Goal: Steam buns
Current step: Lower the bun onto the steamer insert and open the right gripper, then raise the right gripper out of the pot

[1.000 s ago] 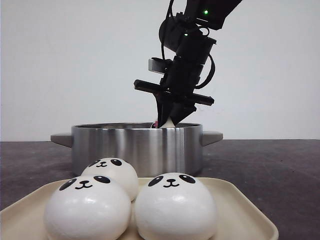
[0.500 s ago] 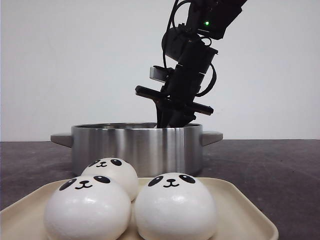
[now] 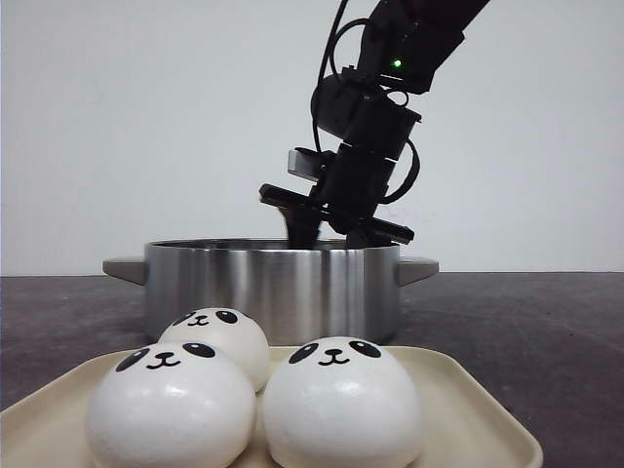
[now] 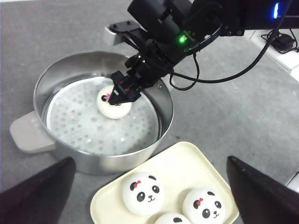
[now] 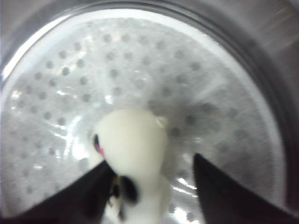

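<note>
Your right gripper (image 4: 122,93) reaches into the steel pot (image 4: 56,79), fingers spread either side of one bun (image 4: 112,106) on the perforated tray, while three buns (image 3: 343,400) wait on the plate (image 3: 468,409).

Right end effector (image 4: 122,93) lowered, tilted, fingers parted

three white panda buns (image 4: 141,199) on tray (image 4: 196,163), fourth (image 4: 115,105) inside pot (image 4: 159,128)
</note>
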